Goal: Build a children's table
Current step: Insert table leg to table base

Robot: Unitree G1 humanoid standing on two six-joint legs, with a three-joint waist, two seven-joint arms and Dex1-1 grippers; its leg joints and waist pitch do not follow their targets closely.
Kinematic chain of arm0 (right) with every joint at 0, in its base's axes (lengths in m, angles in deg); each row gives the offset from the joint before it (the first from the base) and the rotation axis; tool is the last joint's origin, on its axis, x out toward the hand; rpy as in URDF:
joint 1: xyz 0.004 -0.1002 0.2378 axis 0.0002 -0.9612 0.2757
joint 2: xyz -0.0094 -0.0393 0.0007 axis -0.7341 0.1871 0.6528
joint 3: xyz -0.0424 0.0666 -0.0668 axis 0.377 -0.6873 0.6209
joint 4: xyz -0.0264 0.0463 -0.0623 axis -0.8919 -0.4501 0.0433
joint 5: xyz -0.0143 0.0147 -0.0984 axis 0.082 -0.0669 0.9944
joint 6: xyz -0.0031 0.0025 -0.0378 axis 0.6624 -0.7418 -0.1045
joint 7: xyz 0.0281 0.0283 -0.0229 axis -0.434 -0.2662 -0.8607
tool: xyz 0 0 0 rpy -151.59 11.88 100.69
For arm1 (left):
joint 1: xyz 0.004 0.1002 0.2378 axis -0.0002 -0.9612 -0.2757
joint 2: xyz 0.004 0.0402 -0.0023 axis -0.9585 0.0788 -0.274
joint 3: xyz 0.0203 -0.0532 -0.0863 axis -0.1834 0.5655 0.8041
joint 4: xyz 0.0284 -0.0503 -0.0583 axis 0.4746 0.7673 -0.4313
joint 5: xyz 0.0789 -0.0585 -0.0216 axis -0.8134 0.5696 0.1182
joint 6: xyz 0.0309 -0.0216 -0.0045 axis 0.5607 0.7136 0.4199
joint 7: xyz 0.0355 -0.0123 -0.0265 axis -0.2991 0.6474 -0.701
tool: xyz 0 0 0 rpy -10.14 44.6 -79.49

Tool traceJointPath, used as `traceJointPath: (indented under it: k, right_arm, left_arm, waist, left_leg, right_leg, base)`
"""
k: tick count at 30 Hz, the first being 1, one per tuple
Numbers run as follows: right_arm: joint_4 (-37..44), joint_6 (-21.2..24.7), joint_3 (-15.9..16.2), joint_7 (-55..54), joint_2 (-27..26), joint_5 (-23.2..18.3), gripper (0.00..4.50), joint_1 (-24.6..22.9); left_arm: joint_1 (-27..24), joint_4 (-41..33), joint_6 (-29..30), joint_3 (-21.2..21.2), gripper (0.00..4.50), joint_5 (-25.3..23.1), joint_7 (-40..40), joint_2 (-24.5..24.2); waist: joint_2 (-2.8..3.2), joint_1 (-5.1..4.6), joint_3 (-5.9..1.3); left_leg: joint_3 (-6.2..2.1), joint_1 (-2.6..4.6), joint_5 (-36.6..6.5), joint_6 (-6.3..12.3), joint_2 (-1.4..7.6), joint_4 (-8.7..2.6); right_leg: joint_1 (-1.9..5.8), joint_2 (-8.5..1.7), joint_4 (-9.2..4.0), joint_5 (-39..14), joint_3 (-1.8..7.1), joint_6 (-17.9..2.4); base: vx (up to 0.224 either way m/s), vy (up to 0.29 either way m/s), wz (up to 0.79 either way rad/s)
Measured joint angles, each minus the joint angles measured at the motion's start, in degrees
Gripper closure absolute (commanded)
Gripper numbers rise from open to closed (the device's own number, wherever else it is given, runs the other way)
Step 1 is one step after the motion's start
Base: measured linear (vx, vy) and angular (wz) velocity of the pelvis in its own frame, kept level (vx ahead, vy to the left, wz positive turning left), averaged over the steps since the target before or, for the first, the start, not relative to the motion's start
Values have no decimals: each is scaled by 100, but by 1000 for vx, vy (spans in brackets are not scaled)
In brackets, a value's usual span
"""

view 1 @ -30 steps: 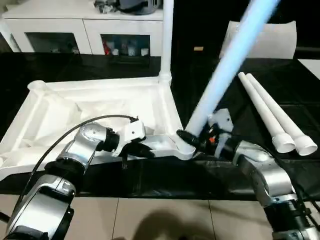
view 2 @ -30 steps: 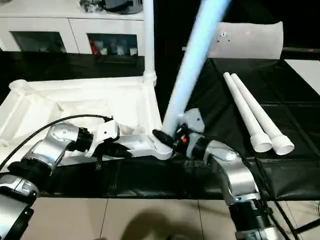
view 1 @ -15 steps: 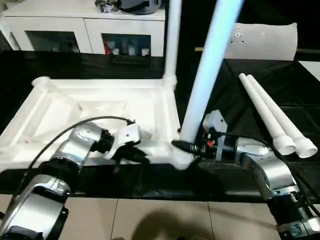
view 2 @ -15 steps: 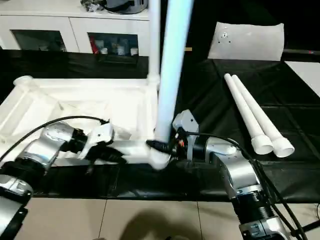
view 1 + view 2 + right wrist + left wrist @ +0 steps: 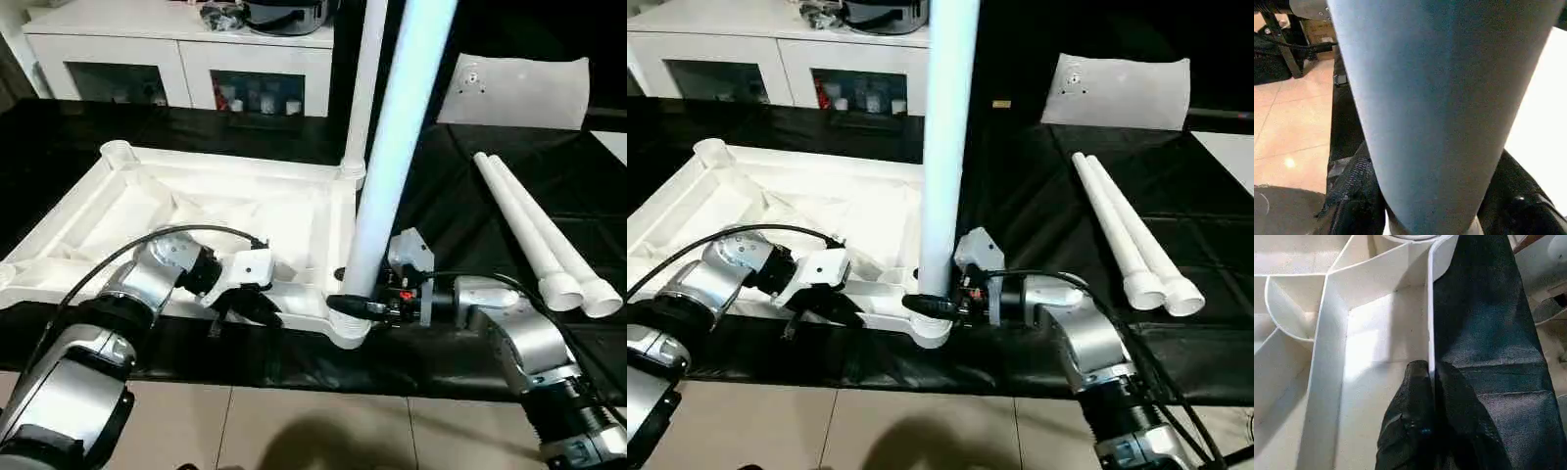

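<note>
A white plastic tabletop [image 5: 211, 211] lies upside down on a black-covered bench [image 5: 470, 196], its ribbed underside facing up, with round sockets at the corners. It sits on the left half of the bench, its near edge close to the bench's near edge. The left end effector [image 5: 257, 305] is closed, its two black fingers [image 5: 1415, 396] pinching the thin near rim of the tabletop, one finger on the inside of the rim and one on the outside. The right end effector [image 5: 355, 305] grips a long white tapered leg [image 5: 392, 157] near its lower end, with a black finger on each side of it. This leg stands nearly upright with its bottom end at the near right corner socket [image 5: 348, 328] of the tabletop; whether it is fully seated cannot be told. A second leg [image 5: 361, 88] stands upright in the far right corner socket. Two more legs [image 5: 534, 230] lie side by side, touching, on the right part of the bench, well apart from the tabletop, their wide ends toward the near side. A white panel with small holes stands at the far right of the bench. White cabinets [image 5: 186, 69] with glass doors stand beyond the bench on the far left.
</note>
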Motion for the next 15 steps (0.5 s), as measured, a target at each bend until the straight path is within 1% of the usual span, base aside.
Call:
traceJointPath:
  k: [3,4,6,7,8,9,10,11,12,13,14,15]
  right_arm:
    - [-111,-119,0,-217,-121,43,260,16]
    - [-174,-174,-7,-368,-205,74,260,28]
    - [-282,-269,-27,-657,-351,121,260,69]
    - [-365,-319,-53,-790,-408,130,260,82]
    - [-405,-351,-66,-893,-455,138,260,94]
    - [-529,-365,-119,-1073,-563,200,260,170]
    - [-745,-378,-242,-1400,-740,266,260,278]
    - [-884,-406,-320,-1644,-840,298,260,353]
    - [-1010,-446,-389,-1864,-906,337,260,401]
    - [-1136,-477,-507,-2102,-933,346,260,460]
    - [-1261,-483,-558,-2251,-975,345,261,597]
    - [-1422,-491,-614,-2454,-1079,351,261,719]
  left_arm:
    - [-7,-1,204,55,450,6,-119,-16]
    - [-37,-15,330,116,450,17,-195,-24]
    - [-127,-114,583,251,450,29,-314,-50]
    - [-191,-218,719,306,450,33,-380,-61]
    - [-232,-299,827,340,450,37,-440,-62]
    - [-381,-523,1041,435,450,73,-596,-47]
    - [-597,-908,1366,576,450,99,-892,-17]
    - [-719,-1154,1585,629,450,134,-1094,6]
    - [-823,-1377,1808,674,450,146,-1281,53]
    - [-963,-1675,2067,759,450,194,-1540,185]
    - [-1090,-1900,2230,875,450,271,-1702,248]
    - [-1243,-2181,2433,967,450,293,-1866,348]
  waist:
    - [-3,-23,-2]
    - [-3,-44,-2]
    - [2,-120,4]
    - [14,-159,15]
    - [41,-181,33]
    - [86,-242,62]
    - [153,-353,103]
    - [220,-379,152]
    - [223,-412,175]
    - [73,-315,153]
    - [-83,-255,135]
    - [-109,-217,140]
  left_leg:
    - [0,1,0,0,0,-13]
    - [0,2,0,0,-1,-11]
    - [-2,2,0,0,-2,-8]
    - [-16,1,0,1,2,-4]
    - [-40,2,0,1,10,-4]
    - [-85,5,-1,2,18,-6]
    - [-140,0,-2,3,46,-12]
    - [-161,-31,-2,2,91,-16]
    - [-151,-48,-2,2,85,-4]
    - [27,-37,-1,2,62,-7]
    - [53,13,-6,-15,26,14]
    - [-15,-9,-61,-53,-24,68]
  right_leg:
    - [2,0,-26,0,-8,0]
    - [1,-1,-28,0,-9,0]
    - [-2,-9,-44,0,-29,0]
    - [7,-22,-77,-1,-78,1]
    - [35,-40,-137,-1,-159,1]
    - [79,-61,-224,-1,-260,1]
    - [152,-118,-338,-1,-465,1]
    - [201,-132,-260,-84,-557,-17]
    - [190,-193,45,-373,-536,-73]
    - [220,-229,513,-468,-266,-142]
    - [181,-257,547,-621,-122,135]
    - [115,-259,558,-635,-123,116]
  base:
    - [0,0,0]
    - [0,0,0]
    - [0,0,0]
    - [0,0,0]
    - [0,0,0]
    - [-58,40,-10]
    - [-95,62,-18]
    - [-95,62,-18]
    - [-115,42,-6]
    - [-16,-57,5]
    - [-16,-57,5]
    - [45,-97,-21]
